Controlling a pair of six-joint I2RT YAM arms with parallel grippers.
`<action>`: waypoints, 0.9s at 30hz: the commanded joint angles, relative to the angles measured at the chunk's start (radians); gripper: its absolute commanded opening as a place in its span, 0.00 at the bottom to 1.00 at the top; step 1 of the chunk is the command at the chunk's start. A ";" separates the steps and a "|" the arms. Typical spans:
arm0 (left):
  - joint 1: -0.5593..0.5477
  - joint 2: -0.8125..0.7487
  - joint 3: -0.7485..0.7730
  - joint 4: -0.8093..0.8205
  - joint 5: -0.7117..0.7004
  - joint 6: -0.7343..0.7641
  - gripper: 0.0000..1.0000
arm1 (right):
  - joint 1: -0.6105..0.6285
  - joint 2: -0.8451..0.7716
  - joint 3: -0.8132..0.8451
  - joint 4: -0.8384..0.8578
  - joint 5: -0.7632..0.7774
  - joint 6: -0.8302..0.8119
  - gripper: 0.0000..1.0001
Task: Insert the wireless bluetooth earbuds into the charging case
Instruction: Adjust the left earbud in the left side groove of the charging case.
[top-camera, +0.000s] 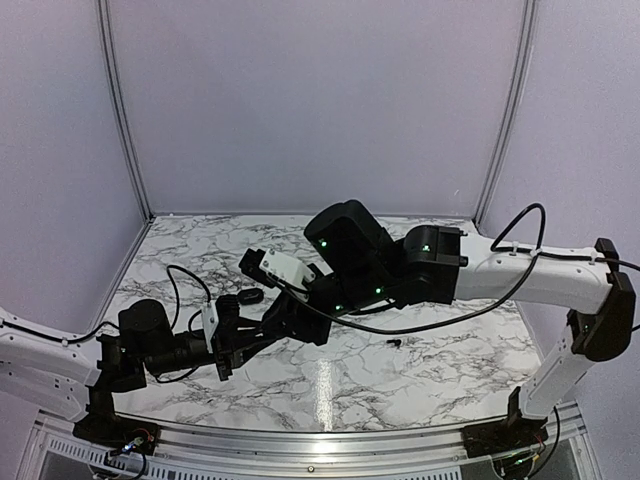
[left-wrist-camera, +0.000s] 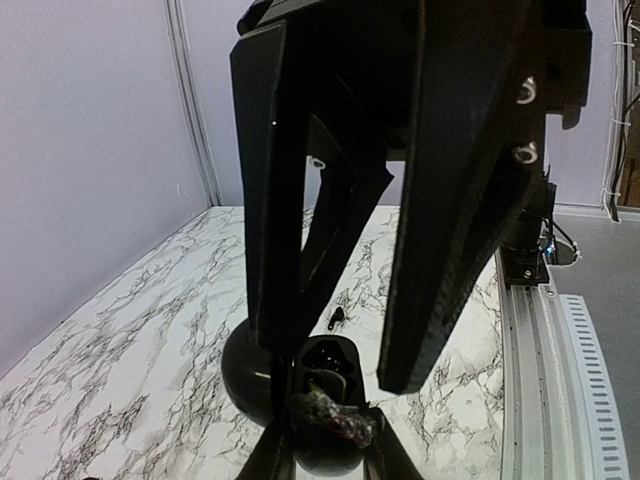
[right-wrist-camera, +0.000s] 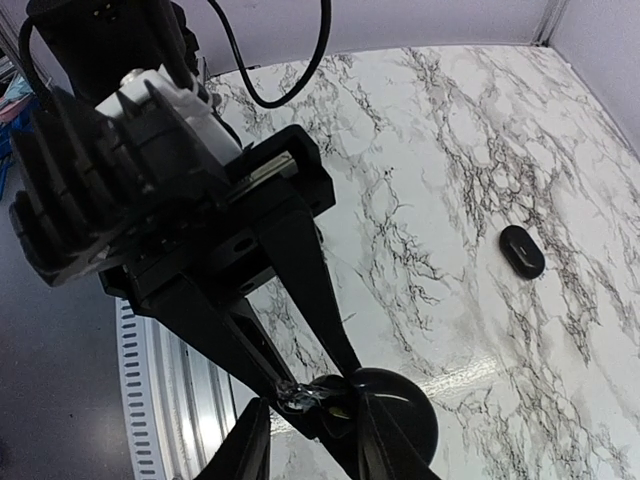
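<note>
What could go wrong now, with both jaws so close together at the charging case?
1. The left gripper and right gripper have their jaws crowded at the open charging case; they could collide or knock it out of the left gripper's hold.
2. One earbud lies loose on the marble beyond the case and could be knocked away.
</note>
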 joint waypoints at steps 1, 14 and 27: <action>0.006 -0.018 0.019 0.043 -0.006 -0.007 0.00 | 0.006 0.010 0.032 0.039 0.004 -0.003 0.32; 0.006 -0.021 0.018 0.043 -0.005 -0.012 0.00 | 0.013 0.022 0.006 0.059 -0.030 0.005 0.33; 0.006 -0.035 0.012 0.046 -0.003 -0.016 0.00 | 0.016 0.023 -0.047 0.086 -0.025 0.001 0.33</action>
